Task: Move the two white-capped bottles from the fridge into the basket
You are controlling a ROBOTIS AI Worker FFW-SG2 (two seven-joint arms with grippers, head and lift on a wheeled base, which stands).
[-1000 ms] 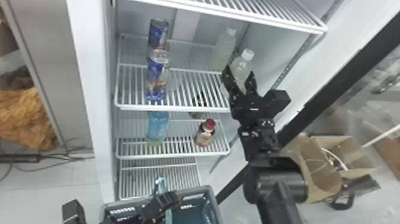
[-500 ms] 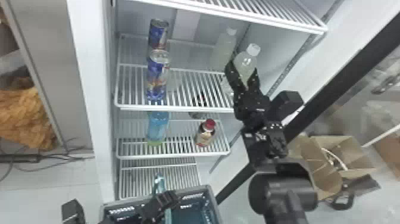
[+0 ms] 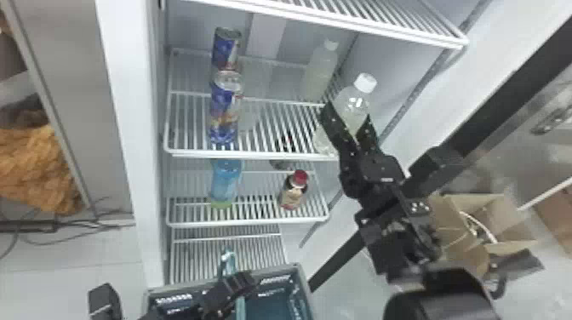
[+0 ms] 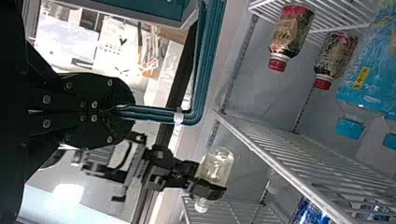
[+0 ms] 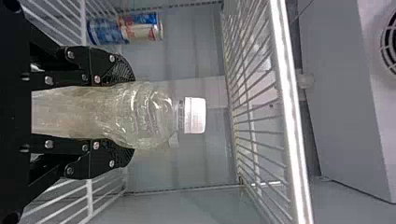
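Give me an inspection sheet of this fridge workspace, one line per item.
Surface: wire shelf holding cans and bottles.
Job's things: front white-capped bottle gripped; second white-capped bottle farther back; basket before the fridge.
Clutter: two blue cans at the shelf's left; blue bottle and red-capped bottle one shelf down.
Grippers: right closed around the front bottle; left closed on the basket's teal handle.
Cables: loose on the floor, left.
Surroundings: cardboard box at right.

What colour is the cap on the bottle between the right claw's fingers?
White; clearest in the right wrist view.
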